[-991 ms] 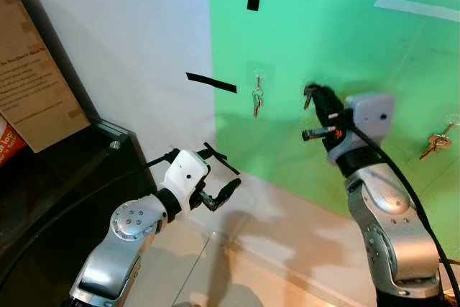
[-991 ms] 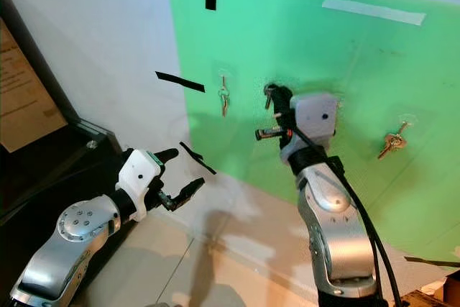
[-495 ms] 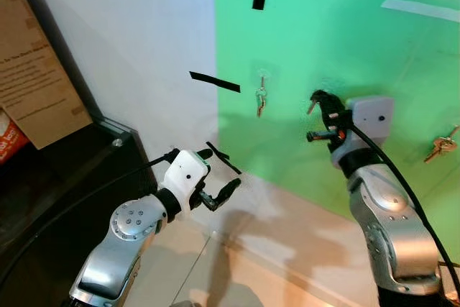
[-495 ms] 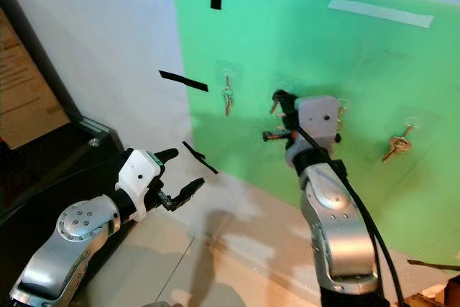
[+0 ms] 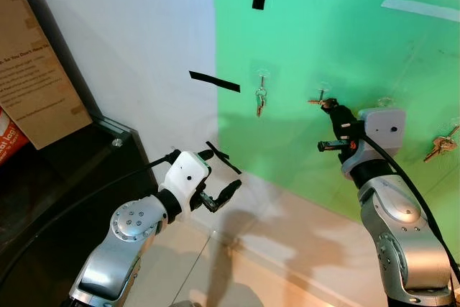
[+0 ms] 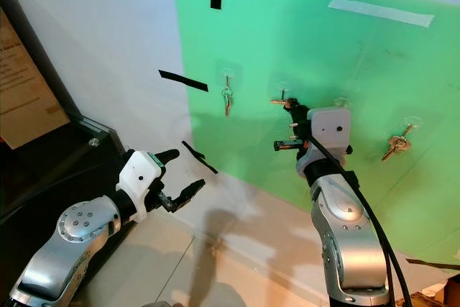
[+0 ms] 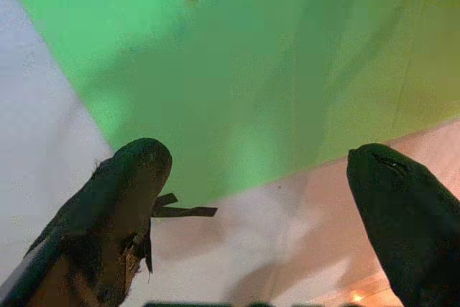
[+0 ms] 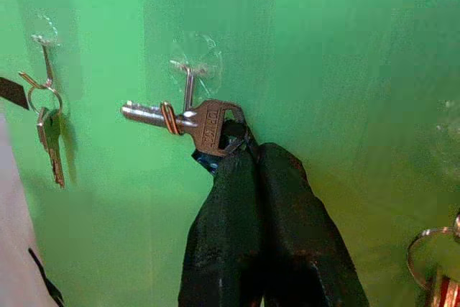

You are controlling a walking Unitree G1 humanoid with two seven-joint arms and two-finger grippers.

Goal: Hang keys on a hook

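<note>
Green panel [image 5: 359, 48], upper right of frame: my right arm has moved since a second ago, lower and further right across it, and the keys I carry now sit at the middle hook rather than short of it.

Cardboard box [image 5: 29, 70], upper left of frame: printed text on its face, too small to read. An orange-red package [image 5: 8, 141] below it shows partial white lettering, unreadable.

Right arm: raised, forearm upright, wrist bent toward the panel. Right tool [image 8: 244, 150]: fingers together, clamped on the keys [image 8: 190, 118] at the head of one key; stamped lettering there, not legible. The key ring lies against the stem of the middle hook [image 8: 188, 77]; whether it is threaded on, I cannot tell.

Left arm: low, lower left of frame, unchanged. Left tool [image 5: 219, 177]: fingers apart, holding nothing.

Other key sets: one on the left hook [image 5: 259, 98], one at the right edge [image 5: 438, 145].

Black tape strips [image 5: 213, 81] on the wall.
</note>
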